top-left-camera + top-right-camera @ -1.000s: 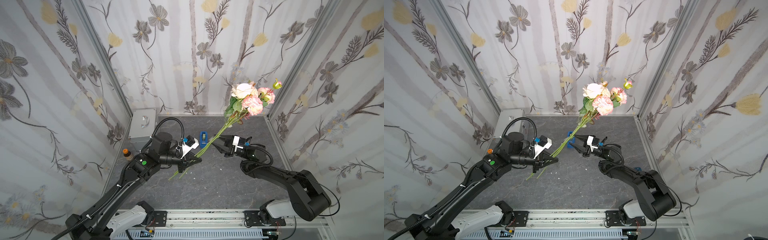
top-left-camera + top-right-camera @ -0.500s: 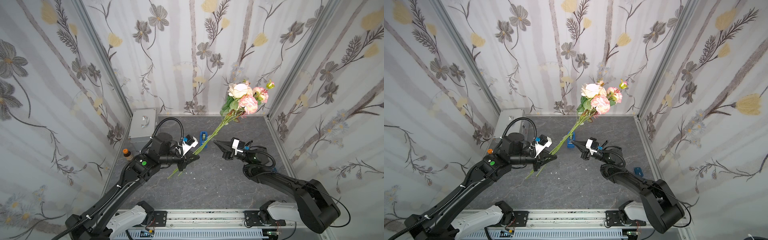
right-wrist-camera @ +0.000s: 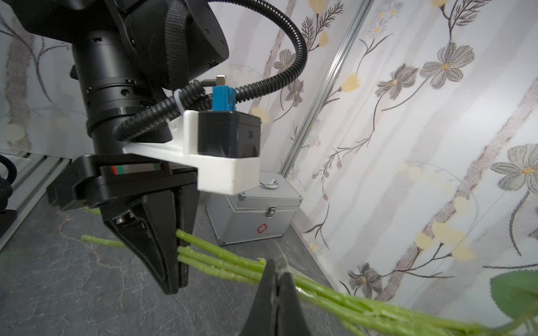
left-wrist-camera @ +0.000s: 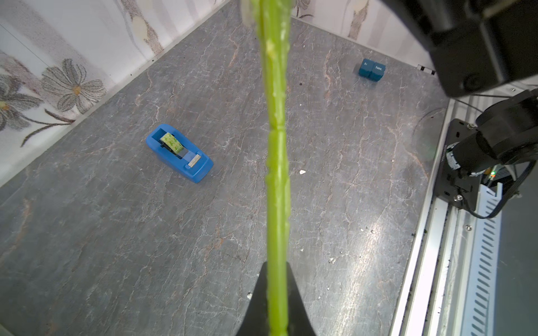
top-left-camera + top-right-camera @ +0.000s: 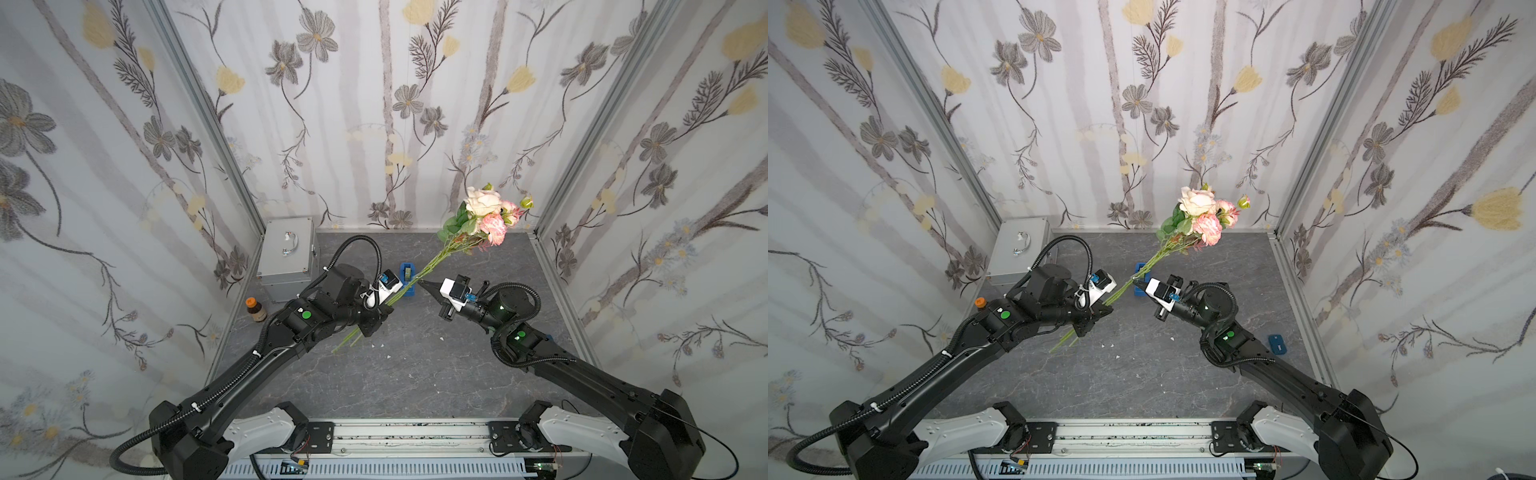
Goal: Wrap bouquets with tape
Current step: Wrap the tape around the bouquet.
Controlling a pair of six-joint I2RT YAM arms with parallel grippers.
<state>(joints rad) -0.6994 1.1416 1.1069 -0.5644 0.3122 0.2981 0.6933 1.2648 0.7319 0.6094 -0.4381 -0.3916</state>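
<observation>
Case and bottle: silver case (image 5: 289,253) with a handle stands in the far left corner of the grey surface (image 5: 415,374). A brown bottle (image 5: 255,309) is near it by the wall.
Blue block: small block (image 5: 1277,344) lies beside the right arm. Pale scraps (image 5: 388,356) dot the middle.
Obstruction: bouquet (image 5: 482,205) stems cross in front of the blue dispenser (image 5: 409,284) in both top views.
Dispenser: holds the tape (image 4: 171,141) roll, shown clearly only by the left wrist camera.
Bouquet: in the air, slanting, blooms toward the far right corner.
Left tool (image 5: 384,309): clenched on the lower stems.
Right tool (image 5: 424,284): jaws pressed together, tip at the stems higher up. Whether it pinches anything, I cannot tell.
Right wrist view: alone shows a red cross on the case front.
</observation>
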